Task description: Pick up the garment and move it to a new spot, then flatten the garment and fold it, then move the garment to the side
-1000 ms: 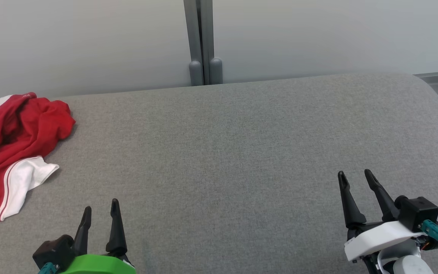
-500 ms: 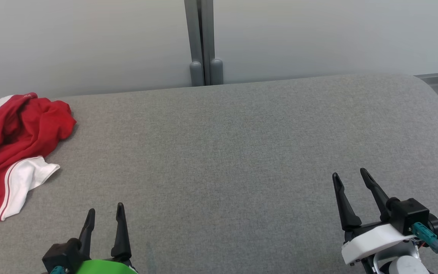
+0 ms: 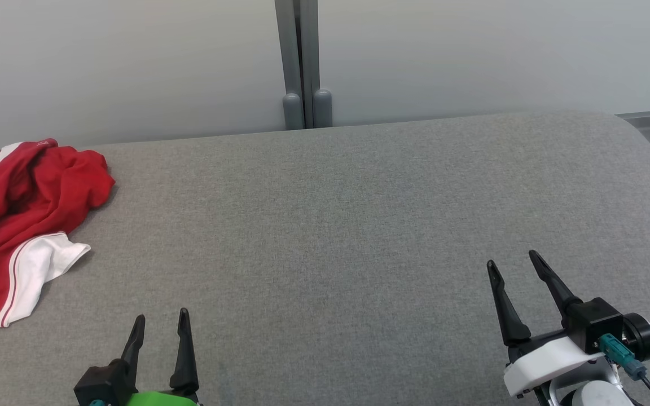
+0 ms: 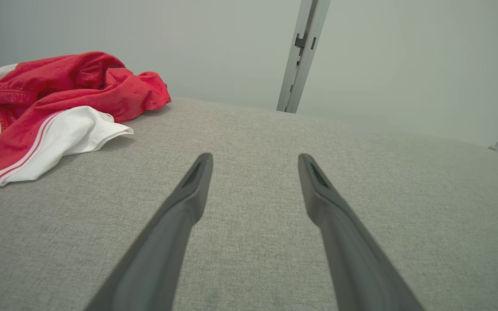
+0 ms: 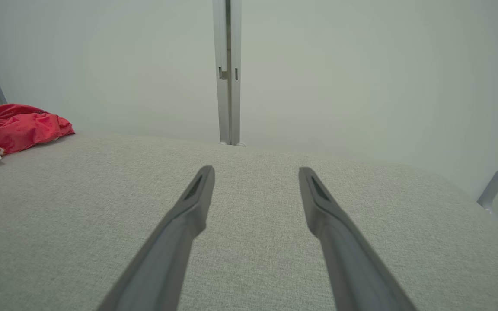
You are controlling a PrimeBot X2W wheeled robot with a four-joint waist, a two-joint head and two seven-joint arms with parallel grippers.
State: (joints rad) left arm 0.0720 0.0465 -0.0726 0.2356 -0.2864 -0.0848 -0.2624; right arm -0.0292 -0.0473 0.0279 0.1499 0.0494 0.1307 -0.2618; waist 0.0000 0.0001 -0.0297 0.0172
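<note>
Two grippers, both mine, point forward over a grey cloth-covered table, each with its dark fingers standing apart and gripping nothing. My left gripper, on its green mount, sits low at the near edge. My right gripper, on its white mount, reaches a little further forward and leans slightly to the left. The garment, a crumpled red piece with white panels and thin striped trim, lies in a heap ahead of my left gripper and off to its left, well apart from the fingertips. Seen along my left gripper, its white part is nearest, with the red folds piled behind it toward the table's far edge. From my right gripper it is far off to the left, close to the far edge, with a wide stretch of grey cloth between. A grey post rises against the pale wall beyond the table, ahead of the span between my two grippers. Neither gripper's fingertips touch the cloth.
</note>
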